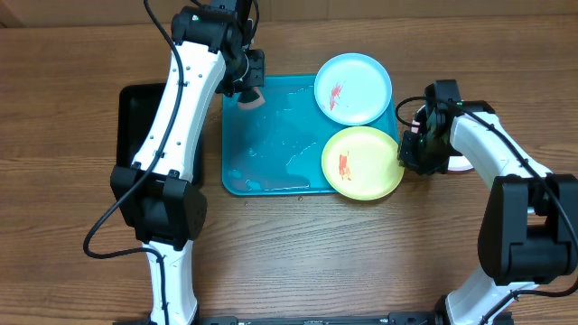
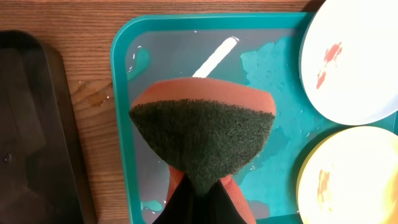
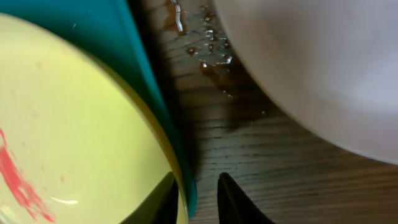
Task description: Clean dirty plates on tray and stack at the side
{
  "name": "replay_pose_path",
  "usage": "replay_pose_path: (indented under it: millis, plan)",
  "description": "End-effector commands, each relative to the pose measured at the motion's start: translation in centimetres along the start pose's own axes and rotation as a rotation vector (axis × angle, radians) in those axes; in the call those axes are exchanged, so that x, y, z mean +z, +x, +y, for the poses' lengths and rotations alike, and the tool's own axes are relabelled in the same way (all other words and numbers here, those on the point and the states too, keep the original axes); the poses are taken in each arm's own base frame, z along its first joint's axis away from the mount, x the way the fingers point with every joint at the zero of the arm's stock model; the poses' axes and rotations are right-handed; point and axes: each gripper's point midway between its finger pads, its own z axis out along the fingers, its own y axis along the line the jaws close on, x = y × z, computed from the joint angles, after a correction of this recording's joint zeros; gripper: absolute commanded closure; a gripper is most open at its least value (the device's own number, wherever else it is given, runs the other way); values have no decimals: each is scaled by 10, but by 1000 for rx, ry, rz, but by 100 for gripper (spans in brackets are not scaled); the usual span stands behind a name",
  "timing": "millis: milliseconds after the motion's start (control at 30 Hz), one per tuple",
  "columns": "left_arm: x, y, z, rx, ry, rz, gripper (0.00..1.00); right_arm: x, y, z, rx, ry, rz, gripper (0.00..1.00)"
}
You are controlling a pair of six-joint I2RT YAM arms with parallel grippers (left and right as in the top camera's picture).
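Wood table (image 1: 54,226) — turquoise tray (image 1: 271,135) centre, black tray (image 1: 135,117) left, white plate (image 3: 311,62) right

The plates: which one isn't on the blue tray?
The white plate: it lies on the wooden table beside the tray. The pale blue plate and the yellow-green plate both rest on the tray.

Overhead looks down; 2 wrist cameras hug tray (image 1: 271,135).

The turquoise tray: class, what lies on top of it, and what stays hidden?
On the tray lie the pale blue plate and the yellow-green plate, both red-smeared, plus water puddles. A sponge is held over it. The floor beneath plates and sponge is covered.
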Motion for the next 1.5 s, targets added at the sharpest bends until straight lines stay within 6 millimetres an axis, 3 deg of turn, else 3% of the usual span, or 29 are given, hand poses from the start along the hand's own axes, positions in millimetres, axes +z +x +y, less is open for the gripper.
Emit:
replay_pose_path:
  millis: [0,200,433,700,1033,1267,1467]
  plan:
    - [3,1,-2,-3,-7,4,96,-6,-1,3,-31,-7,-22,83]
    - [3,1,-1,-3,-10,3,95,-6,0,5,-31,-15,-16,96]
    - [3,1,-1,-3,-10,2,96,-17,8,18,-43,-45,31,96]
    - [3,1,-1,-2,-11,2,96,-43,13,63,-127,-84,42,96]
    - [3,1,-1,-2,-11,4,96,-36,19,129,-138,-132,-43,96]
    - [3,1,-1,-2,-14,1,96,-23,15,155,-140,-120,-110,96]
    - [3,1,-1,-2,-13,1,96,7,18,169,-129,-117,-84,96]
